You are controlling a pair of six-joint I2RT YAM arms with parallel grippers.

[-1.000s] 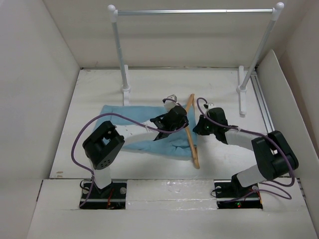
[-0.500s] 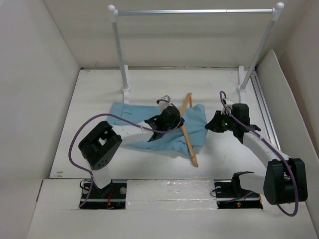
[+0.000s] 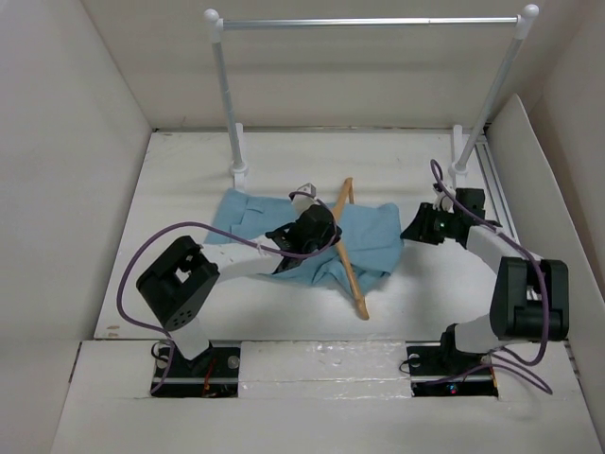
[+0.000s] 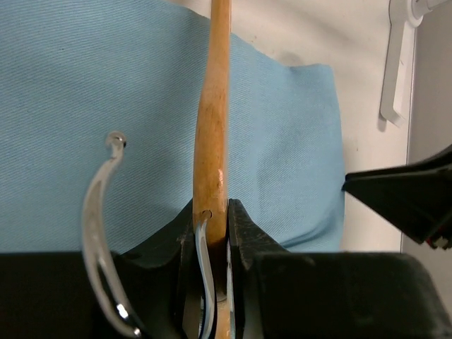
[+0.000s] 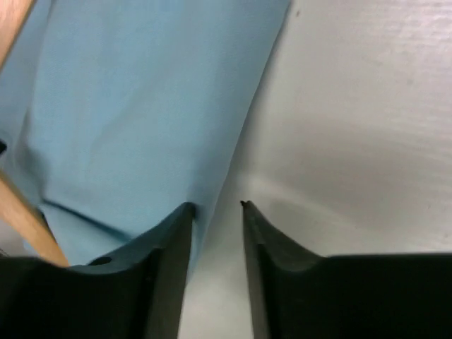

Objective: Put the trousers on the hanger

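The trousers [image 3: 373, 236] lie spread on the tabletop [image 3: 189, 161] with their length running from 9 to 3 o'clock in the overhead view. The hanger [image 3: 354, 284] crosses them almost square, its wood running from 12 down to about 5 o'clock. The left hand [image 3: 326, 235] is pinched tight on the hanger's wood near its middle. Its wrist view shows the bar [image 4: 212, 127] clamped between the fingers and leading straight up to 12 o'clock, with the metal hook [image 4: 99, 212] curling off at 9 o'clock over the blue cloth. The right hand [image 3: 411, 230] sits just off the trousers' 3 o'clock end, pointing toward 9 o'clock. It is the nearer of the two to that loose end. In its own view the fingers [image 5: 169, 247] are narrowly parted with nothing between them. The cloth's edge [image 5: 233, 141] slants down from 1 o'clock to touch the left fingertip, so the fabric fills the 9 to 11 o'clock side and bare tabletop the 3 o'clock side. The next move likely turns on that offset: the right hand would need to shift slightly toward 9 o'clock to straddle the edge. Whether any cloth already passes through the hanger cannot be told.
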